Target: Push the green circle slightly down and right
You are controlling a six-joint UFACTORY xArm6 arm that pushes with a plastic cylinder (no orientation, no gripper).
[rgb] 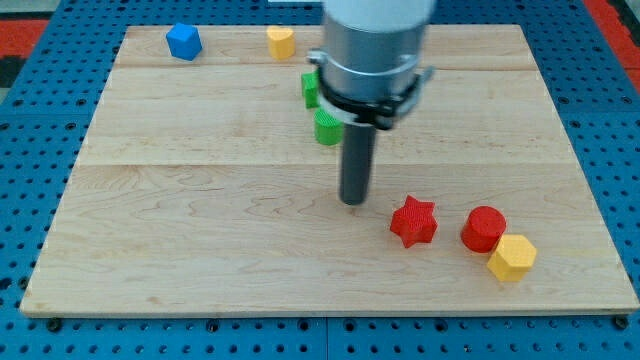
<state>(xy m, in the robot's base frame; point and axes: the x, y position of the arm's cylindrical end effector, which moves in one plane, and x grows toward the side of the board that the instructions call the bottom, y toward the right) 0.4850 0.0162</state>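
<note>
A green block [326, 128] lies near the board's top middle, partly hidden behind the arm's grey body, so its shape is unclear. A second green block [311, 88] sits just above it, also partly hidden. I cannot tell which of them is the circle. My tip [353, 201] rests on the board below and a little to the right of the lower green block, apart from it. A red star [413, 221] lies to the tip's right and slightly below.
A red circle [484, 228] and a yellow hexagon [513, 257] touch at the view's lower right. A blue block [184, 42] and a yellow block [281, 42] sit along the top edge. The wooden board [200, 220] lies on a blue pegboard.
</note>
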